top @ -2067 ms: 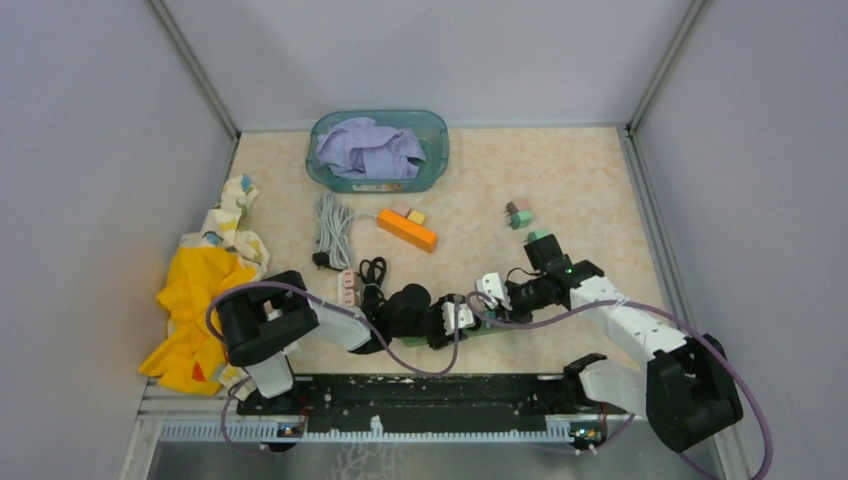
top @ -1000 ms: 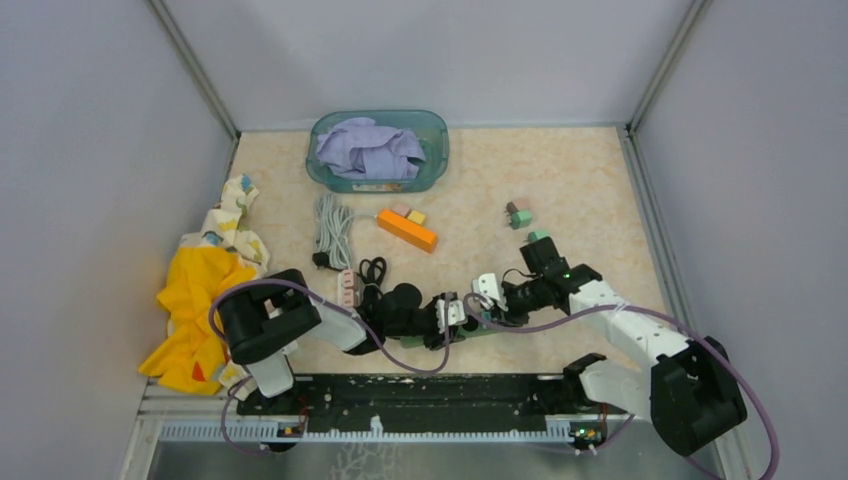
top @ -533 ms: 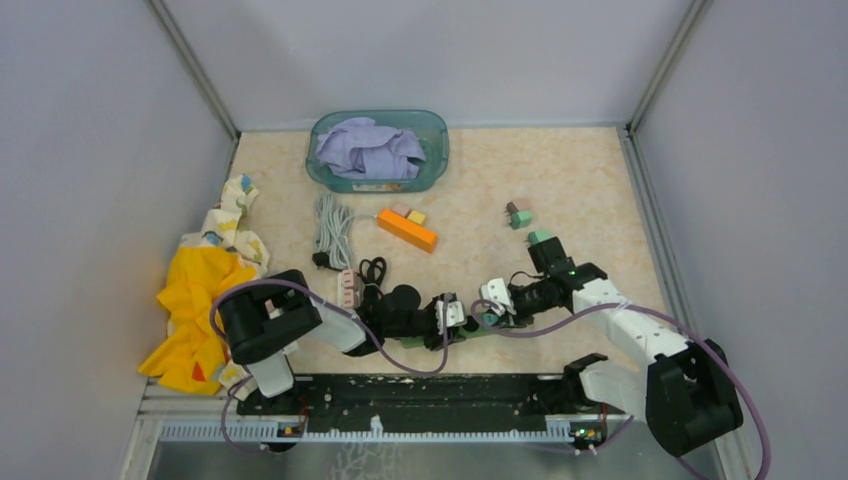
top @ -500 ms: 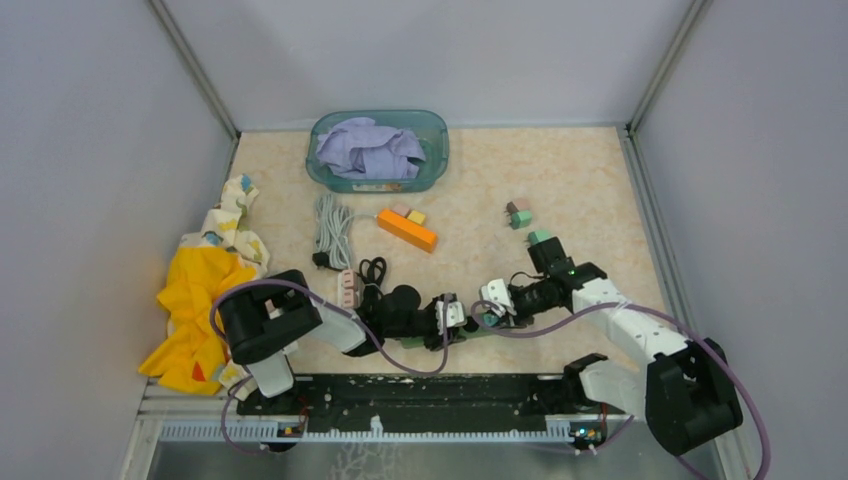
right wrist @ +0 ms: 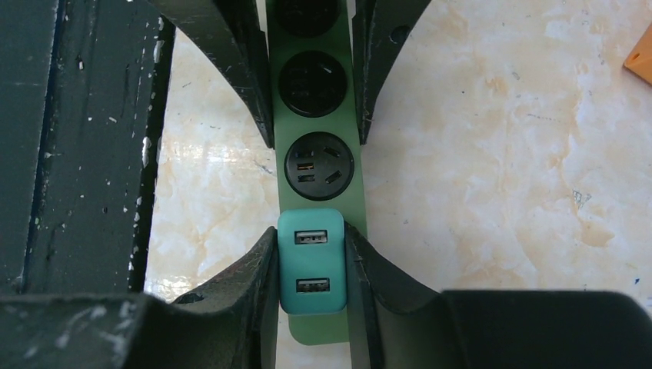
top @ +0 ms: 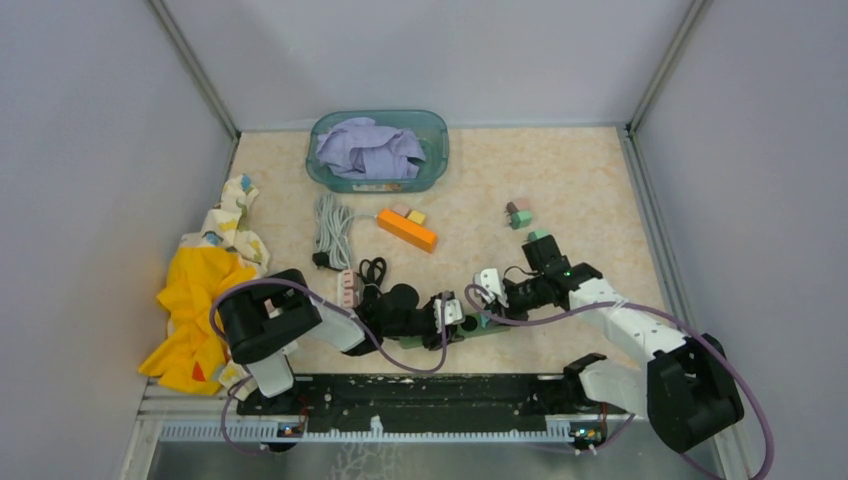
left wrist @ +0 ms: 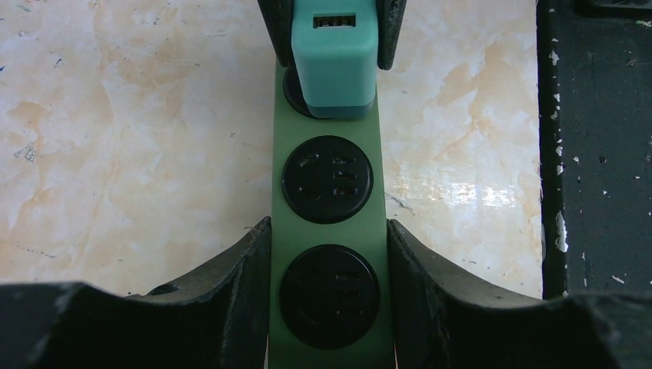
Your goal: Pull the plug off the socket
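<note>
A green socket strip (top: 478,328) lies on the table near the front edge. A teal USB plug (right wrist: 311,261) sits on its end socket and also shows in the left wrist view (left wrist: 334,58). My right gripper (right wrist: 311,265) is shut on the plug, one finger on each side. My left gripper (left wrist: 329,296) is shut on the green strip (left wrist: 329,231) near its middle, with one bare black socket between the grippers. In the top view the left gripper (top: 447,312) and right gripper (top: 490,290) face each other over the strip.
An orange block (top: 406,230), a coiled grey cable (top: 332,225) and a pink strip (top: 347,285) lie behind. A teal basket (top: 436,135) holds cloth. Small blocks (top: 518,213) lie at right, yellow cloth (top: 200,290) at left. The black base rail (top: 420,395) runs close in front.
The right gripper has barely moved, with the plug between its fingers. The left arm has barely moved.
</note>
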Action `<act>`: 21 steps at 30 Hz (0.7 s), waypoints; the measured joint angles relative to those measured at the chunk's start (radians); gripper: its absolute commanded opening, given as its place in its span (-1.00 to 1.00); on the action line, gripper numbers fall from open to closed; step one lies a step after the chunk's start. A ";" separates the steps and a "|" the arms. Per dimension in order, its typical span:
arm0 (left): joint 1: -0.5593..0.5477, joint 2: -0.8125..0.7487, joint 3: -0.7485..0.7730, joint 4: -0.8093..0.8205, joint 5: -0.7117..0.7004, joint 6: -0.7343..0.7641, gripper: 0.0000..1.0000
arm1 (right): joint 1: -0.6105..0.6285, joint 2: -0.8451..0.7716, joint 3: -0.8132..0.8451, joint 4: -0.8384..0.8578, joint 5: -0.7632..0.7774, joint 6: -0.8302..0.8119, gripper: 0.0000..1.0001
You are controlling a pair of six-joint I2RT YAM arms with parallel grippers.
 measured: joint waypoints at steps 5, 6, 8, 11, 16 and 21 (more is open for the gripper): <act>0.000 0.000 -0.003 0.008 0.000 -0.003 -1.00 | -0.029 0.000 0.000 -0.003 -0.013 0.006 -1.00; 0.000 0.000 -0.003 0.010 0.000 -0.003 -1.00 | -0.036 0.000 0.000 -0.006 -0.021 0.001 -1.00; 0.000 0.000 -0.004 0.014 0.000 -0.004 -0.99 | -0.045 -0.001 0.000 -0.014 -0.032 -0.019 -1.00; 0.000 0.000 -0.008 0.019 0.000 -0.004 -0.99 | -0.049 -0.001 0.000 -0.036 -0.046 -0.076 -1.00; 0.002 0.000 -0.015 0.034 0.000 -0.004 -0.99 | -0.051 -0.001 0.000 -0.084 -0.081 -0.190 -1.00; 0.005 0.000 -0.016 0.036 0.005 -0.006 -0.99 | -0.023 -0.001 0.000 -0.054 -0.065 -0.140 -1.00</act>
